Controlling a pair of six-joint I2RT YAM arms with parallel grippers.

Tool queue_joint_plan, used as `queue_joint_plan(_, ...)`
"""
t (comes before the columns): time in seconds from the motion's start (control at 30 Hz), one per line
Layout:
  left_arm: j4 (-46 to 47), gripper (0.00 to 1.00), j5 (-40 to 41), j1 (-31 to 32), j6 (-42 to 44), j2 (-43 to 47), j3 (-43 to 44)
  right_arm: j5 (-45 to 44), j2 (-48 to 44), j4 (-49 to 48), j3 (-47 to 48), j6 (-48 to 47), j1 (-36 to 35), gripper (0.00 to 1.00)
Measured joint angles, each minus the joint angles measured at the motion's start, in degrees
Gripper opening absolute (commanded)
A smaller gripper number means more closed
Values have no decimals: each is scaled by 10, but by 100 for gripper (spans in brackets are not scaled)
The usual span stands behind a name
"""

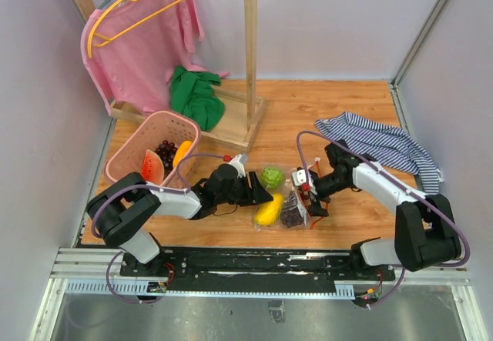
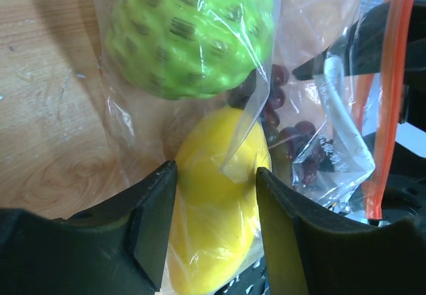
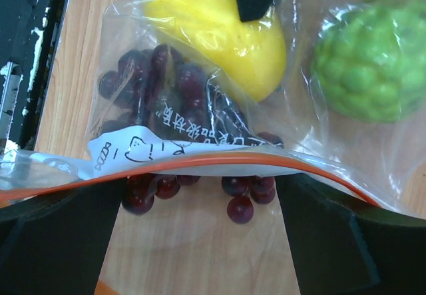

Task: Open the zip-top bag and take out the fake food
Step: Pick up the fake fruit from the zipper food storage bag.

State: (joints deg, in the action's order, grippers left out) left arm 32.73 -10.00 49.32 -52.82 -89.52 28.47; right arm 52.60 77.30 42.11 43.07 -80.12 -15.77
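The clear zip-top bag (image 1: pixel 283 195) lies on the wooden table between both arms. Inside it are a green leafy ball (image 2: pixel 193 32), a yellow fruit (image 2: pixel 216 235) and a dark grape bunch (image 3: pixel 166 82). My left gripper (image 2: pixel 216 172) is shut on the yellow fruit through the plastic, one finger on each side. My right gripper (image 3: pixel 200 242) stands wide open at the bag's mouth. The orange zip strip (image 3: pixel 200 165) and white label (image 3: pixel 133 150) stretch across in front of its fingers. A few grapes show just below the strip.
A pink basket (image 1: pixel 123 164) at the left holds a red watermelon slice (image 1: pixel 152 165), grapes and an orange fruit. A striped cloth (image 1: pixel 377 141) lies at the right. A wooden rack (image 1: pixel 250 48) with a pink shirt and a green cloth (image 1: pixel 196 95) stands behind. The black rail (image 1: pixel 262 260) runs along the near edge.
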Motion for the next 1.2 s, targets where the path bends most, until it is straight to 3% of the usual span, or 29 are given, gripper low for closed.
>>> queue_joint_plan(0.23,15,50,-28,0,0,-17,8,-48,10,-36,-13,19,-43,92)
queue_joint_plan(0.47,28,50,-39,0,0,-29,11,-95,35,-59,-17,47,-72,83)
queue_joint_plan(0.77,39,50,-43,0,-2,-38,12,-111,40,-80,-19,62,-87,55)
queue_joint_plan(1.0,40,39,-44,0,-2,-40,12,-102,38,-81,-19,62,-88,24)
queue_joint_plan(1.2,25,27,-36,0,4,-29,12,-107,21,-82,-19,64,-84,10)
